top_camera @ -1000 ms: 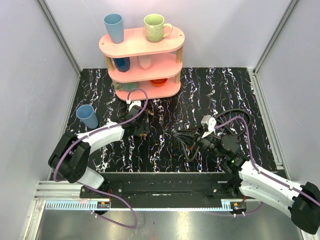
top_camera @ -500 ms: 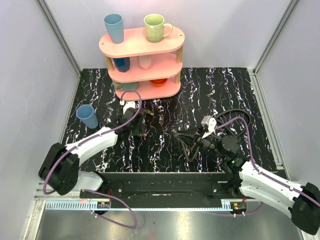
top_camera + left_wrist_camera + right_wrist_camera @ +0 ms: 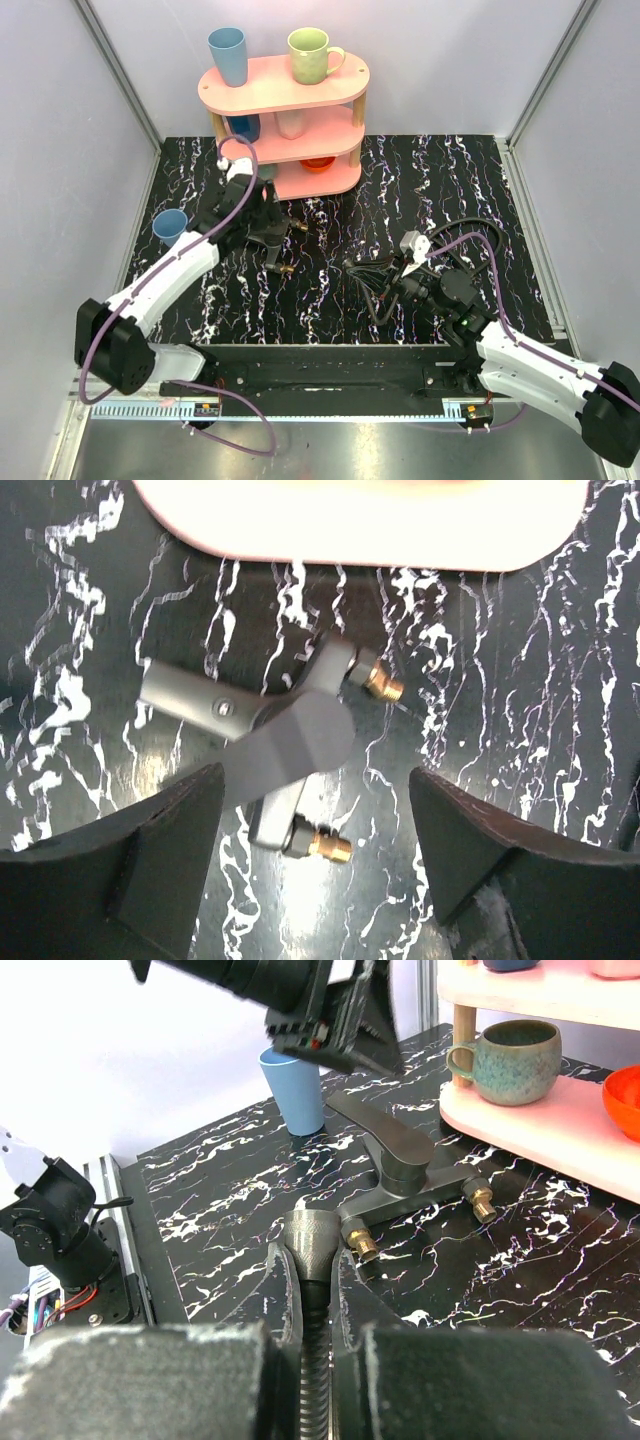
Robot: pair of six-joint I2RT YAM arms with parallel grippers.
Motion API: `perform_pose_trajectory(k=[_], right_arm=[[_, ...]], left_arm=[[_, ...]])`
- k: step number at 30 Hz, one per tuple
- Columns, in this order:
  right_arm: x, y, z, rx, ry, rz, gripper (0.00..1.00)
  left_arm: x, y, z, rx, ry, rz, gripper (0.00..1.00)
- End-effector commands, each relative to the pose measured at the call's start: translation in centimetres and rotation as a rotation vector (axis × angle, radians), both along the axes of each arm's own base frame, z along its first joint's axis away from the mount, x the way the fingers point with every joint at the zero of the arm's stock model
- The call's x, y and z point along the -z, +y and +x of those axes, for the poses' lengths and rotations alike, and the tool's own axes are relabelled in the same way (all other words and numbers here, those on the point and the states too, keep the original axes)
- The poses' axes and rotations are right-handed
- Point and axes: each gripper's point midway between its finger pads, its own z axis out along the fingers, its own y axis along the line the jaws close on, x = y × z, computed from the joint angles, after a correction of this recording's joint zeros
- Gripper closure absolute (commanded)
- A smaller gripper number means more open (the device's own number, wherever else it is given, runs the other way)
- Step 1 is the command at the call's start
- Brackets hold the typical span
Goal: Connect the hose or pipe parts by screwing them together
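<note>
Jaws on your left gripper (image 3: 315, 830) stand wide apart, holding nothing, hovering over grey tap piece (image 3: 290, 730) lying on marbled table (image 3: 450, 180) just before pink shelf (image 3: 330, 180). Your right gripper (image 3: 315, 1282) clamped tight on black hose (image 3: 314, 1380) just behind knurled cone nut (image 3: 311, 1243); nut near tap's brass connector (image 3: 357, 1238), apart.

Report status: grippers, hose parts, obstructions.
Left gripper open over grey fitting, not gripping. Right gripper shut on hose end, apart from fitting's brass connector. Nothing lies between.
</note>
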Motion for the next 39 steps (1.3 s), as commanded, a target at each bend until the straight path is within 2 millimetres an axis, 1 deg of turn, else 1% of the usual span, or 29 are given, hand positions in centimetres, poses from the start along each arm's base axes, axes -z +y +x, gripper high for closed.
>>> perform_pose_trajectory(k=[1,2,4,5,6,7,8,9,10,11,13,14,15,16,18,20,22,23,25,27,28,30,31,32,34,36,37,38,39], right_arm=[[-2.1,-0.2,0.1,0.012,-0.059,0.039,1.0],[-2.2,-0.2,0.1,0.011,-0.062,0.037,1.0],[-2.3,-0.2,0.2,0.01,-0.064,0.034,1.0],[-2.3,-0.2,0.2,0.01,-0.063,0.033,1.0],[-2.3,-0.2,0.1,0.007,-0.064,0.032,1.0],[-2.2,-0.3,0.1,0.012,-0.06,0.031,1.0],[-2.2,-0.3,0.1,0.013,-0.059,0.032,1.0],[-2.3,-0.4,0.0,0.013,-0.059,0.032,1.0],[-2.5,-0.4,0.0,0.012,-0.06,0.037,1.0],[-2.5,-0.4,-0.1,0.01,-0.056,0.036,1.0],[-2.8,-0.6,-0.2,0.013,-0.064,0.04,1.0],[-2.8,-0.7,-0.1,0.019,-0.067,0.038,1.0],[-2.6,-0.7,-0.1,0.024,-0.062,0.034,1.0],[-2.5,-0.7,-0.1,0.024,-0.06,0.032,1.0],[-2.3,-0.6,-0.1,0.019,-0.056,0.029,1.0],[-2.3,-0.6,-0.1,0.016,-0.056,0.029,1.0],[-2.4,-0.5,0.0,0.018,-0.058,0.029,1.0],[-2.4,-0.5,0.0,0.018,-0.059,0.027,1.0],[-2.3,-0.5,-0.1,0.013,-0.057,0.026,1.0],[-2.3,-0.4,-0.1,0.011,-0.053,0.03,1.0],[-2.2,-0.4,-0.1,0.012,-0.052,0.031,1.0],[-2.2,-0.3,0.0,0.009,-0.049,0.029,1.0],[-2.4,-0.3,-0.1,0.006,-0.052,0.032,1.0],[-2.4,-0.2,-0.2,0.0,-0.048,0.033,1.0],[-2.4,-0.1,-0.1,-0.003,-0.049,0.034,1.0],[-2.4,0.0,0.0,-0.003,-0.047,0.033,1.0],[-2.5,0.0,0.0,-0.003,-0.048,0.034,1.0],[-2.4,0.1,0.0,-0.004,-0.044,0.035,1.0],[-2.4,0.2,0.1,-0.005,-0.042,0.034,1.0]], left_arm=[[-3.3,-1.6,2.8,0.142,-0.024,0.09,0.21],[-1.8,-1.8,3.4,0.168,0.023,0.138,0.21],[-1.7,-2.2,4.3,0.187,0.051,0.166,0.21],[-0.2,-2.3,4.8,0.195,0.091,0.189,0.21],[0.3,-2.8,5.1,0.215,0.106,0.186,0.21],[0.2,-3.1,5.6,0.22,0.105,0.191,0.21],[1.3,-3.2,6.1,0.224,0.131,0.208,0.22],[1.6,-3.4,6.4,0.232,0.141,0.209,0.22],[1.5,-3.6,6.8,0.234,0.139,0.205,0.23],[2.4,-3.8,7.1,0.244,0.161,0.204,0.23],[2.9,-4.5,7.2,0.273,0.177,0.186,0.24],[3.6,-4.6,7.2,0.281,0.194,0.187,0.25],[3.9,-4.6,7.1,0.282,0.202,0.187,0.25],[4.5,-4.4,6.6,0.28,0.219,0.191,0.26],[5.1,-4.2,6.1,0.275,0.231,0.185,0.26],[6.0,-4.1,5.0,0.286,0.254,0.177,0.27],[6.7,-4.1,3.7,0.305,0.278,0.16,0.32],[6.8,-4.0,3.3,0.3,0.284,0.151,0.34],[6.9,-3.4,1.9,0.287,0.311,0.147,0.39],[6.8,-2.9,0.9,0.264,0.317,0.133,0.41],[6.9,-2.4,-0.2,0.255,0.32,0.127,0.42],[6.9,-1.9,-1.2,0.228,0.314,0.115,0.43],[7.2,-1.2,-2.3,0.218,0.32,0.116,0.44],[7.4,-1.0,-2.8,0.203,0.322,0.11,0.44],[7.7,-0.5,-3.9,0.198,0.328,0.104,0.44],[7.5,-0.6,-4.3,0.207,0.326,0.094,0.42],[7.1,-0.6,-4.1,0.211,0.314,0.093,0.39],[6.7,-0.6,-3.8,0.218,0.303,0.102,0.34],[6.5,-0.4,-3.7,0.212,0.304,0.117,0.32]])
